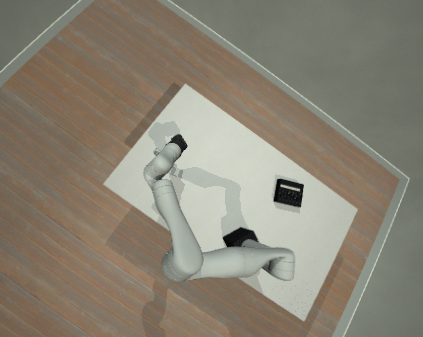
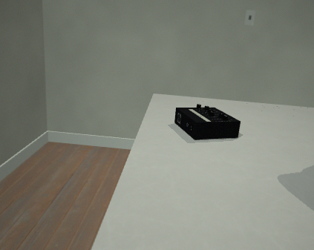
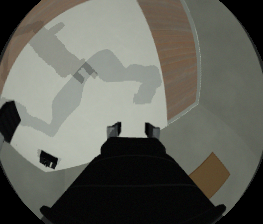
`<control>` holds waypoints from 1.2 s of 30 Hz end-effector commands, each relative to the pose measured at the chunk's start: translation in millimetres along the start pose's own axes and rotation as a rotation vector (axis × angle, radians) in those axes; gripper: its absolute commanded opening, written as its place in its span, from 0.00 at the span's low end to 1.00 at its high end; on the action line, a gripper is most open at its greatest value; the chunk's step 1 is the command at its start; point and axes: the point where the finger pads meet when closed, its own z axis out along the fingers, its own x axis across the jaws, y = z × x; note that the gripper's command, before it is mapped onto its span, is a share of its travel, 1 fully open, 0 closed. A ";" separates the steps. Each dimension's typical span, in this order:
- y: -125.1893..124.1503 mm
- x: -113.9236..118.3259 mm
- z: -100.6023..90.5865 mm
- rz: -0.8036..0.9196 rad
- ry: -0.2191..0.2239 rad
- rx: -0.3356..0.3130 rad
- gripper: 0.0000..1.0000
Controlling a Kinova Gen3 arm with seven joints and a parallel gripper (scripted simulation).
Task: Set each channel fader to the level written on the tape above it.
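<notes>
The black lighting desk (image 1: 289, 197) (image 2: 217, 130) (image 3: 48, 160) stands flat on the white table (image 1: 246, 157) (image 2: 164, 191) (image 3: 131, 45). A pale tape (image 1: 290, 187) (image 2: 199, 115) runs along one side of its top. Dark fader caps (image 2: 199, 105) stick up from the desk; they stand at differing places. The levels on the tape, the scale marks and the cap lines are too small to read. My gripper (image 1: 181, 142) (image 3: 133, 127) is open and empty. It is above the table's far left part in the top view, well away from the desk.
The arm's black base (image 1: 240, 237) (image 3: 7, 121) stands at the table's long edge, on the near side of the desk in the top view. The arm's grey links (image 1: 181, 227) reach out past that edge. A brown panel (image 3: 210, 175) shows beyond the table in the wrist view.
</notes>
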 end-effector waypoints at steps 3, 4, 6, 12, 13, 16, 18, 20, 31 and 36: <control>59.6 -11.6 31.9 0.152 -0.075 0.000 1.00; 75.3 -18.4 40.7 0.195 -0.100 -0.001 1.00; 91.7 -26.1 49.6 0.240 -0.126 -0.001 1.00; 125.9 -44.3 67.2 0.338 -0.180 -0.004 1.00; 143.5 -54.8 75.8 0.391 -0.208 -0.006 1.00; 179.2 -78.8 92.0 0.503 -0.266 -0.010 1.00; 197.1 -92.2 99.6 0.563 -0.295 -0.013 1.00; 214.9 -106.4 106.6 0.624 -0.324 -0.017 1.00; 298.1 -189.1 132.2 0.951 -0.467 -0.042 1.00; 327.2 -225.7 137.4 1.089 -0.520 -0.056 1.00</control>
